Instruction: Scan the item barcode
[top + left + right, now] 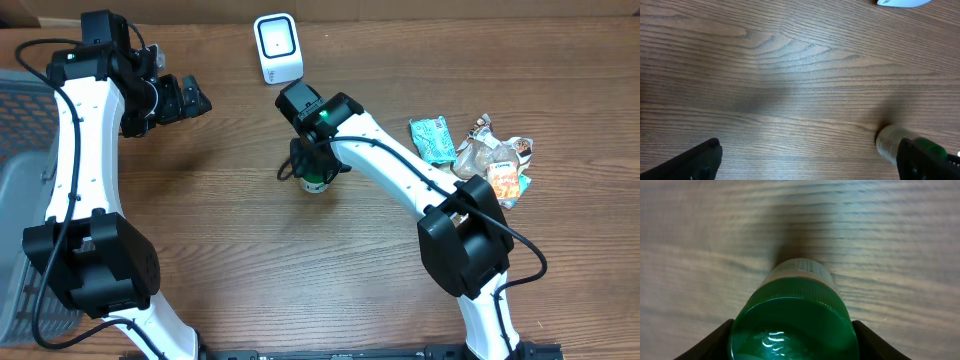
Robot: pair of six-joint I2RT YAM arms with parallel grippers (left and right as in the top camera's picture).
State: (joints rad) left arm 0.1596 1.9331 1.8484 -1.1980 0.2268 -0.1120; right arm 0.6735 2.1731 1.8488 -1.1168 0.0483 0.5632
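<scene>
A small bottle with a green cap and a pale label stands upright on the wooden table, just left of centre. My right gripper comes down on it from above and is shut on the cap, one dark finger pressed against each side. The white barcode scanner stands at the back of the table, behind the bottle. My left gripper hovers open and empty at the back left. In the left wrist view the bottle shows at the lower right.
A grey basket sits at the left edge of the table. Several snack packets lie in a heap at the right. The scanner's base shows at the top edge of the left wrist view.
</scene>
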